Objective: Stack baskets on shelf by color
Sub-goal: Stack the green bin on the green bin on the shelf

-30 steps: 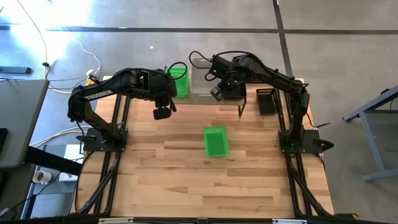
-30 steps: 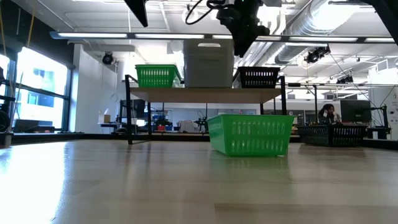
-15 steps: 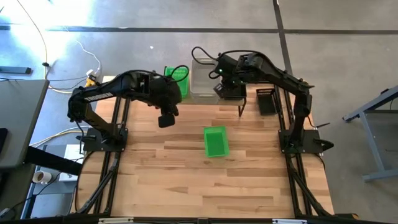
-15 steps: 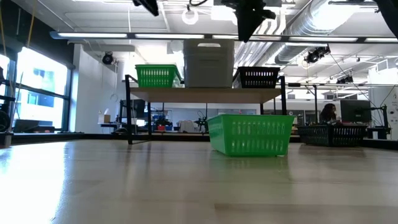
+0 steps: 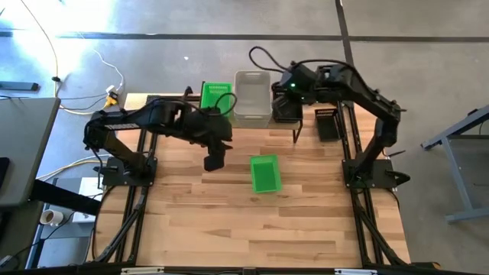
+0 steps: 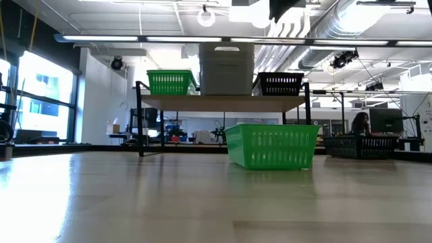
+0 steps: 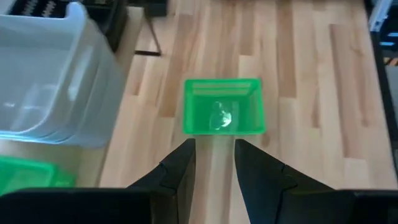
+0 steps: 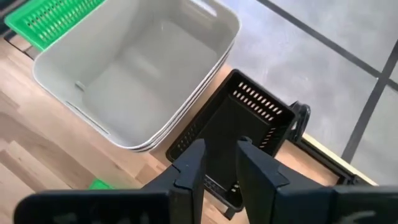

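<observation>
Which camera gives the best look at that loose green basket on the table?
The left wrist view: the green basket fills mid-frame, its inside visible. The high view shows it small from above; the low view shows its side; the right wrist barely a sliver.

three baskets (image 6: 226, 69) side by side on shelf (image 6: 223, 102) at tabletop (image 5: 229, 221) rear; lone basket (image 5: 265, 173) on tabletop before shelf; another basket (image 5: 327, 124) right of shelf

We see two matte black arms built of rounded, jointed segments, each rising from a flat black base plate. A thin black cable (image 5: 260, 55) loops free above the right arm. The left end effector (image 7: 211, 171) and the right end effector (image 8: 216, 168) each end in two flat, angular black fingers with a narrow gap between.
</observation>
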Available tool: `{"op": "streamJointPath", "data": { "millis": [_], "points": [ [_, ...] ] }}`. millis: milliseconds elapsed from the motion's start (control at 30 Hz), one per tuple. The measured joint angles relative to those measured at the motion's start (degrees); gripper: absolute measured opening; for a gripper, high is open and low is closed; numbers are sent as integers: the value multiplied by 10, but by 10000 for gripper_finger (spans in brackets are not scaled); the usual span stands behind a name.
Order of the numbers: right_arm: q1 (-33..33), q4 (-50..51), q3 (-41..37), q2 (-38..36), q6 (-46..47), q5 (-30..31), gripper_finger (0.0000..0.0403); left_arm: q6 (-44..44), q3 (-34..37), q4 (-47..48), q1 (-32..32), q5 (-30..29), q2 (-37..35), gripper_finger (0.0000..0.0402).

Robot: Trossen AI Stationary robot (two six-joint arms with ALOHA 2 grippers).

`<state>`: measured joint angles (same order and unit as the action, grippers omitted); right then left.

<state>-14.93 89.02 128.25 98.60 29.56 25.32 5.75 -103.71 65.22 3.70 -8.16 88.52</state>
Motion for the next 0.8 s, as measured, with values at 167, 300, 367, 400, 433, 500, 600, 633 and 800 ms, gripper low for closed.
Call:
{"op": "streamJointPath", "data": {
  "millis": [167,300,367,400,433,500,600,633,800],
  "points": [
    [0,-1,0,-27,-16,-11,76,12,0,-34,-28,-5,30,102],
    [5,9,0,-46,-27,-38,76,10,0,-55,-48,-23,60,102],
    [14,10,-1,-55,-39,-46,76,7,0,-64,-55,-27,76,102],
    [20,9,-1,-60,-44,-48,76,9,0,-65,-58,-28,84,102],
    [26,9,-1,-62,-48,-48,76,11,0,-71,-60,-28,93,102],
    [38,9,-1,-67,-55,-46,76,11,0,-77,-64,-26,106,102],
    [52,10,-1,-74,-56,-41,76,11,0,-100,-69,-26,129,102],
    [57,10,-1,-75,-56,-39,76,12,0,-101,-70,-26,137,102],
    [76,10,-1,-76,-75,-27,76,23,0,-129,-72,-25,178,102]
  ]
}}
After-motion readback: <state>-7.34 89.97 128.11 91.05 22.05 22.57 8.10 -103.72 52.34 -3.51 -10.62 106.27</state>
